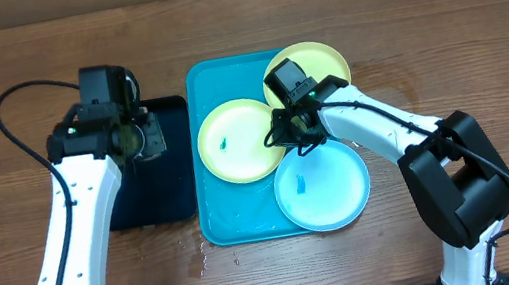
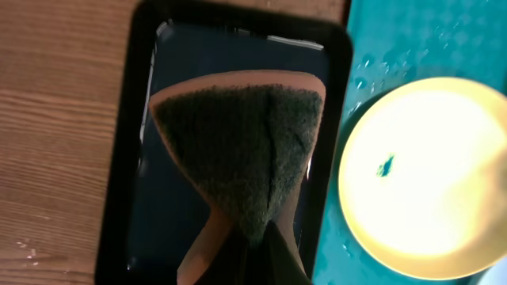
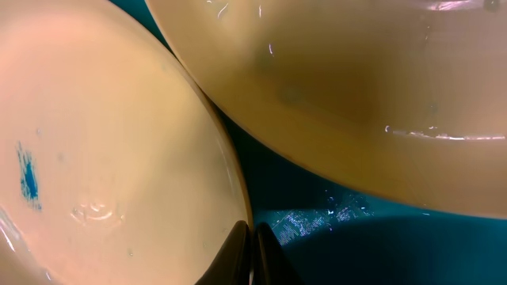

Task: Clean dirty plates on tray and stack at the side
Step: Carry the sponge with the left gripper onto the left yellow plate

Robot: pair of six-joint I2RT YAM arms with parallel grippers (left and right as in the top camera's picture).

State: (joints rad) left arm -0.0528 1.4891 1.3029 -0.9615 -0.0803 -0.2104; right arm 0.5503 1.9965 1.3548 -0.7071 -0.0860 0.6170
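Sponge (image 2: pixel 238 150) is being clamped in left gripper (image 2: pixel 242 249); right gripper (image 3: pixel 253 255), closed on the rim of a plate, is being held at plates (image 3: pixel 103 142) likely to skid on wet tray (image 3: pixel 317 215).

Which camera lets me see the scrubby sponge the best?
The left wrist view. The sponge fills the middle there, dark green scrubby face up close, over the black tray. The overhead view shows it small and half hidden. The right wrist view shows plates, no sponge.
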